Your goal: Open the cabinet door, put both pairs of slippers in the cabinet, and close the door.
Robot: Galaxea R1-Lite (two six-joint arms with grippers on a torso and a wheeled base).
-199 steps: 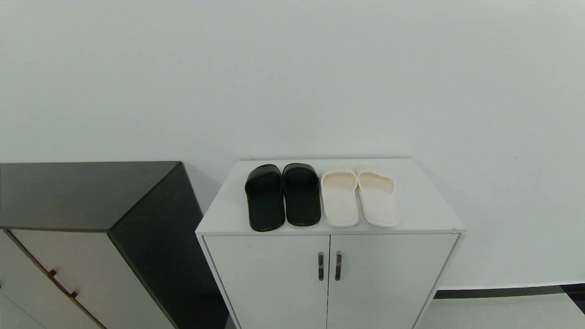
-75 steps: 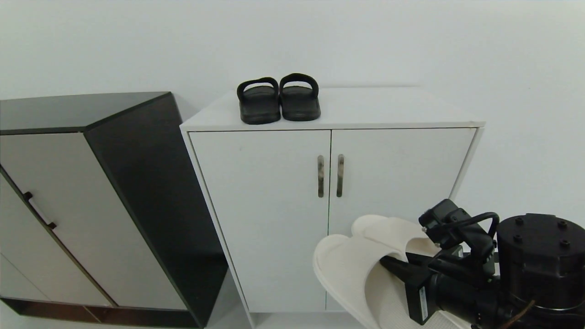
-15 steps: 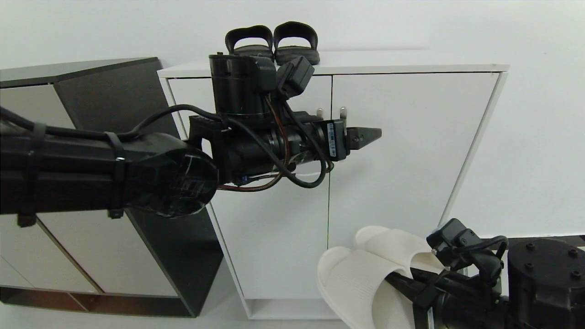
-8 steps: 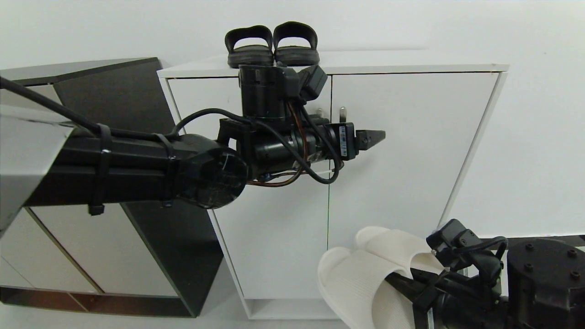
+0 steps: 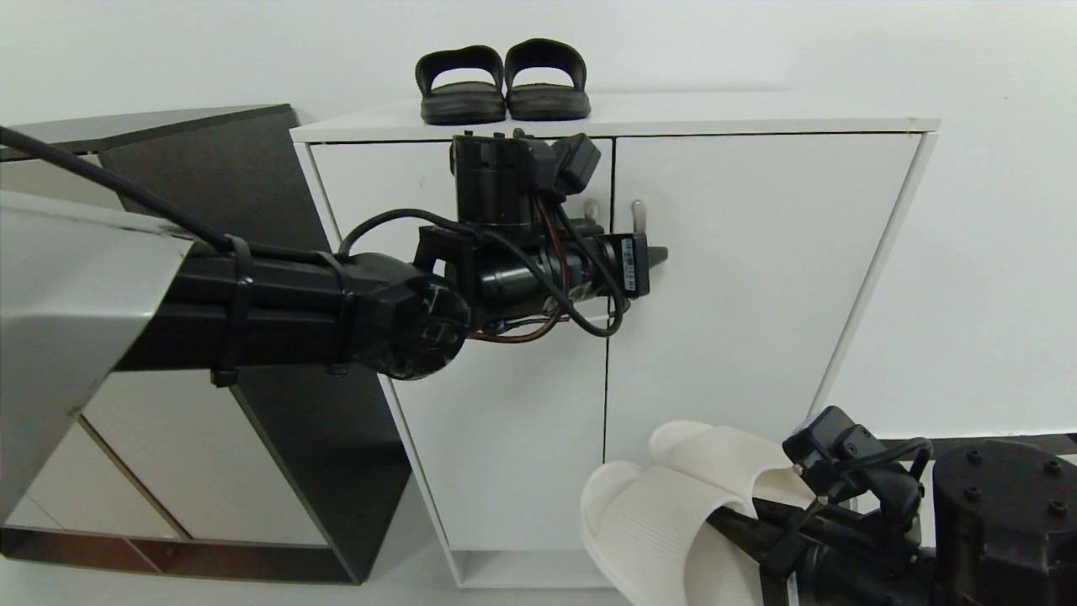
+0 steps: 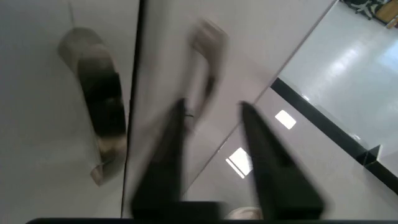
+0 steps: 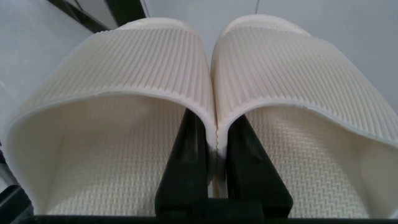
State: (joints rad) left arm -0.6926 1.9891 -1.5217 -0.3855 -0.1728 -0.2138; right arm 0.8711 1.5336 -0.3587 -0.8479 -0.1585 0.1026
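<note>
Left claw: your left claw [image 5: 658, 252] [image 6: 212, 104] is at the middle of the white cabinet [image 5: 757, 269], level with the door handles. Its fingers are spread apart and hold nothing. In the blurred left wrist view the right door handle [image 5: 637, 213] [image 6: 208, 46] runs into the gap between the two fingers; you cannot tell whether either finger touches it.

Right claw: your right claw [image 5: 730, 520] [image 7: 216, 149] is low and in front of the cabinet. Its fingers are closed on the cream slippers [image 5: 665, 513] [image 7: 273, 81], pinching the two inner side walls together.

Cream slippers: both hang side by side off the right claw, toes towards the cabinet.

Door handles: the left door handle [image 5: 590, 209] [image 6: 99, 118] sits just beside the right one, across the seam between the doors.

Doors: both appear closed.

Black slippers: the pair [image 5: 502, 71] stands side by side on the cabinet top [image 5: 740, 114], at its front edge, above the left door and well apart from both claws.

In the way: from the head view your left wrist and cables cover the upper part of the left door, and the cream slippers sit in front of the right door's lower corner.

Around: a dark cabinet [image 5: 336, 471] with a pale front stands just beside the white one, on its left.
</note>
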